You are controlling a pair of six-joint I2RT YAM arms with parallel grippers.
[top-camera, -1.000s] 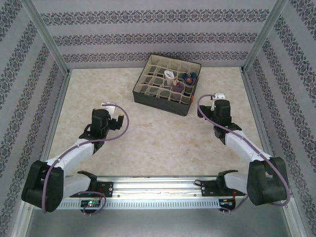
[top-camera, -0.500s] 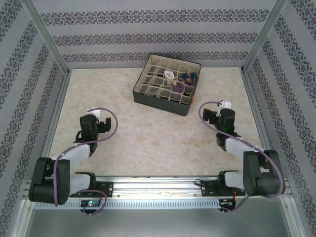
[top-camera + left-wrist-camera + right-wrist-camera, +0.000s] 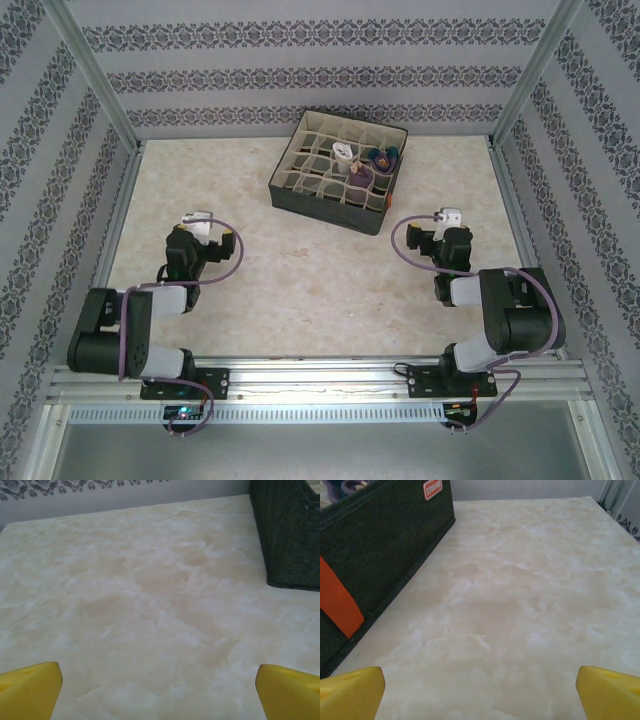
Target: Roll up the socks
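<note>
The socks lie rolled in the far-right cells of the dark divider box (image 3: 318, 204): a white one (image 3: 343, 152) and two purple ones (image 3: 381, 157) (image 3: 360, 176). My left gripper (image 3: 203, 234) hovers low over the bare table, left of the box and well short of it. In the left wrist view that gripper (image 3: 160, 692) is open, its yellow fingertips (image 3: 30, 690) wide apart with nothing between them. My right gripper (image 3: 440, 230) sits near the box's right corner. In the right wrist view it (image 3: 480, 692) is open and empty too.
The box wall (image 3: 385, 540) with its orange tab (image 3: 337, 602) stands close on the left of the right gripper; the box corner (image 3: 292, 535) lies ahead right of the left gripper. Patterned walls and metal posts (image 3: 95, 75) ring the marbled table (image 3: 300, 270).
Both arms have lowered the grippers a little toward the table. Both grippers stayed open. The socks and box have not moved.
</note>
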